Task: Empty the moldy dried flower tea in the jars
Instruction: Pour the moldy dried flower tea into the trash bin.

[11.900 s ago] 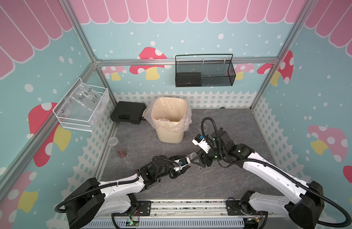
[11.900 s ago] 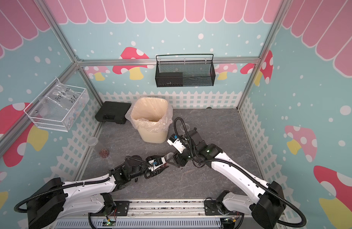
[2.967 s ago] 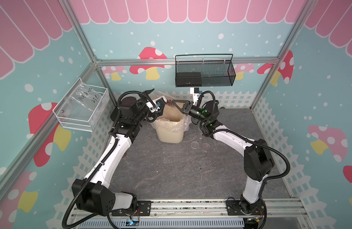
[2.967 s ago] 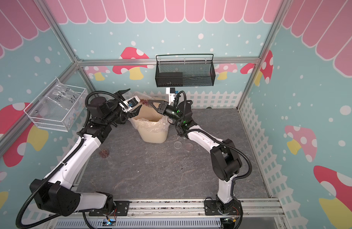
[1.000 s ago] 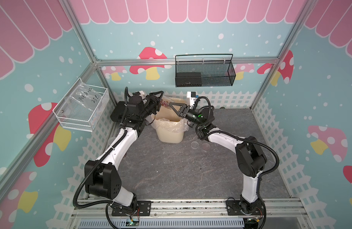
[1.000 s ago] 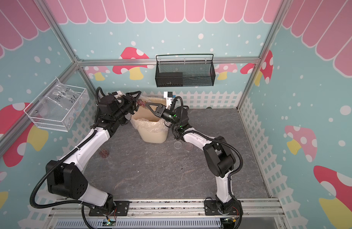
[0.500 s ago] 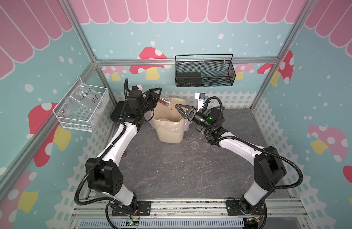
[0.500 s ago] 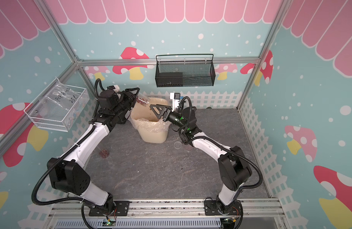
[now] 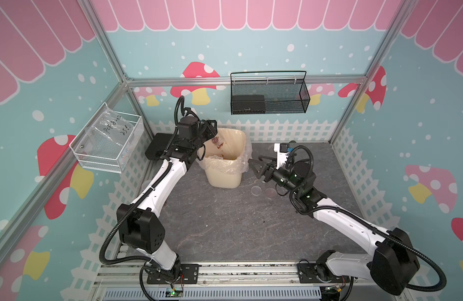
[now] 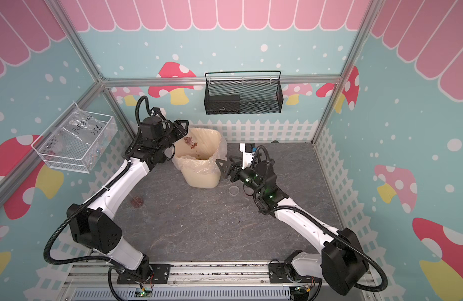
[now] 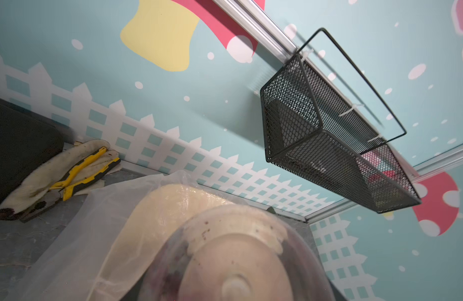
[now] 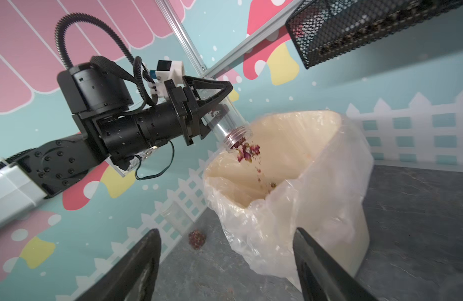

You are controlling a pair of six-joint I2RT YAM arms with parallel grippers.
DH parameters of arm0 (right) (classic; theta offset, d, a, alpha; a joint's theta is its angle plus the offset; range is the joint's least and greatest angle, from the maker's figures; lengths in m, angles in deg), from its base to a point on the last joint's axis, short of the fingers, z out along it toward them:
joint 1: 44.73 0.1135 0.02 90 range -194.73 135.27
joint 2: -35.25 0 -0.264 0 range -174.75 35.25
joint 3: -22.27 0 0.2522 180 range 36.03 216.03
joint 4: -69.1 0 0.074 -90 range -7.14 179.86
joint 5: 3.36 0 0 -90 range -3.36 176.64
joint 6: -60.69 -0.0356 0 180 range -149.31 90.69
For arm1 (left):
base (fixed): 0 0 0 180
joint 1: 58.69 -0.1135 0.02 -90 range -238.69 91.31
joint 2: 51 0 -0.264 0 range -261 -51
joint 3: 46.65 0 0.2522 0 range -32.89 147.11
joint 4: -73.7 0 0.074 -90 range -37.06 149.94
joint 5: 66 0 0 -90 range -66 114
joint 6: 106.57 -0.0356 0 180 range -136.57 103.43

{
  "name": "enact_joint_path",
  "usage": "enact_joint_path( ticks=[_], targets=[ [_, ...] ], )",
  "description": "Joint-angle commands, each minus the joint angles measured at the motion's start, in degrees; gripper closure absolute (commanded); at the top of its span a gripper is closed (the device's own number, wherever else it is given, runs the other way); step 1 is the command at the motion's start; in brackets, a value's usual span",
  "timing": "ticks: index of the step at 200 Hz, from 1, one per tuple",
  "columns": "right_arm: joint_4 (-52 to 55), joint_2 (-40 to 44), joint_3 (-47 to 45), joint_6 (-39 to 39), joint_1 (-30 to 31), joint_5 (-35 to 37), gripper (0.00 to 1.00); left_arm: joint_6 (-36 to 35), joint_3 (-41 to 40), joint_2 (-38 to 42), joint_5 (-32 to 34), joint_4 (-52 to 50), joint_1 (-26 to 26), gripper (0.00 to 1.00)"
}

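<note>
starting at the rail along the bottom edge of both top views, my two arms rise from bases at lower left and lower right. my right arm lies low across the grey floor (image 9: 225, 229) toward the centre. my right gripper (image 9: 255, 169) points at the right side of the waste bin (image 9: 225, 179), near it but apart. in the right wrist view its fingers (image 12: 147, 260) stand wide apart with nothing between them. just below that gripper in a top view, two clear round lids (image 9: 256, 190) lie flat on the floor.

at left centre of a top view a second clump (image 10: 137, 201) of reddish tea sits on the floor beside my left forearm. whether a jar wall surrounds it i cannot tell.

my left arm folds at a low elbow, then climbs toward the bin's left rim, wrist bent downward. my left gripper (image 12: 216, 110) is clamped on the jar (image 12: 225, 122), which tilts mouth-down over the bin. dried flower tea (image 12: 247, 152) hangs loose in the air just under the mouth, above the plastic liner. in the left wrist view the jar's base fills the lower middle, smudged purple.

farther back, at left centre of both top views, a white mesh wall basket (image 9: 100, 161) holds a bag (image 9: 113, 130) with handwriting. i read it roughly as "pet8-02" and "25", the letters unsure. a black case (image 9: 157, 146) lies by the fence print. a black mesh basket (image 9: 269, 96) hangs on the back wall, with no brand i can read.
</note>
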Motion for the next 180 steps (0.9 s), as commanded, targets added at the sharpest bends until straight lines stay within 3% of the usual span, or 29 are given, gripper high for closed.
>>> enact_joint_path(
  ticks=[1,36,60,71,82,99,112,118,134,148,167,180],
  targets=[
    [5.48,3.91,-2.33,7.08,-0.23,7.44,0.19,-11.85,2.14,-1.22,8.58,-1.75,2.81,0.94],
    [8.85,8.86,-6.89,12.04,-0.22,14.51,0.19,-24.78,2.52,-1.84,21.97,-0.97,9.31,0.96],
    [9.24,10.48,-8.68,13.24,-0.26,15.98,0.19,-16.78,4.02,-1.92,18.92,-4.44,7.58,1.0],
    [9.19,10.69,-8.97,13.34,-0.29,16.06,0.19,-18.54,4.79,-2.26,15.35,-4.66,8.18,1.0],
    [9.5,10.59,-9.04,13.75,-0.28,15.94,0.19,-21.66,6.15,-2.79,16.25,-5.67,9.59,1.0],
    [10.15,10.16,-8.83,14.77,-0.27,16.57,0.19,-17.02,7.86,-3.0,16.85,-8.53,8.81,1.0],
    [10.57,9.9,-8.83,15.55,-0.27,17.21,0.19,-24.08,8.62,-3.28,16.88,-7.68,11.25,1.0],
    [10.67,9.8,-8.83,15.81,-0.28,17.42,0.19,-26.52,9.31,-3.5,20.06,-7.89,12.38,1.0],
    [11.11,9.62,-8.83,16.56,-0.27,17.52,0.19,-22.35,10.34,-3.61,20.47,-9.72,11.07,1.0],
    [11.44,9.66,-8.95,17.05,-0.25,17.43,0.19,-26.08,10.27,-3.74,19.52,-9.58,11.68,1.0],
    [12.15,9.57,-8.93,17.96,-0.25,18.07,0.19,-25.23,10.52,-3.94,19.89,-11.26,11.56,1.0],
    [12.71,9.29,-8.75,18.42,-0.24,18.42,0.19,-30.57,11.28,-4.54,26.84,-11.25,13.79,1.0]
  ],
)
